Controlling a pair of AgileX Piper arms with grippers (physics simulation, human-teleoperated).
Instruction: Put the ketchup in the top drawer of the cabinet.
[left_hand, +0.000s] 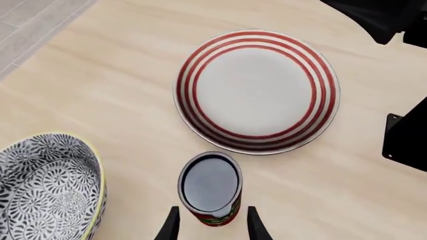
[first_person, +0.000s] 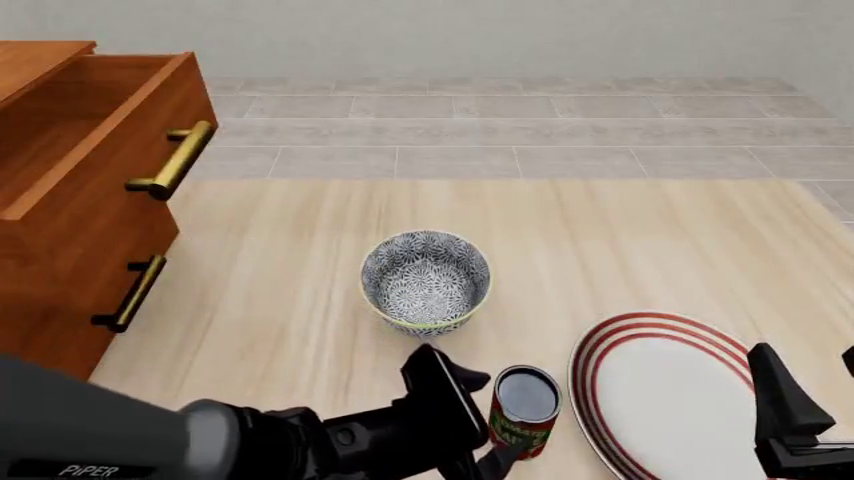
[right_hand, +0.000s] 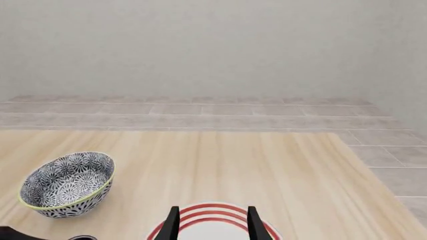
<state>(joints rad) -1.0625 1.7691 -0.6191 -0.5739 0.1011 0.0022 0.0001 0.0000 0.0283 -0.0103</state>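
We saw the left gripper spread apart, its fingers straddling the ketchup without clear contact. The can stood upright on the table, just at nine o'clock of the striped plate, with the bowl near at eleven. The right gripper hung apart over the plate, holding nothing. The top drawer stood pulled out of the cabinet, far at ten o'clock.

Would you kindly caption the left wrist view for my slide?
Open left gripper straddling the ketchup, between plate and bowl.
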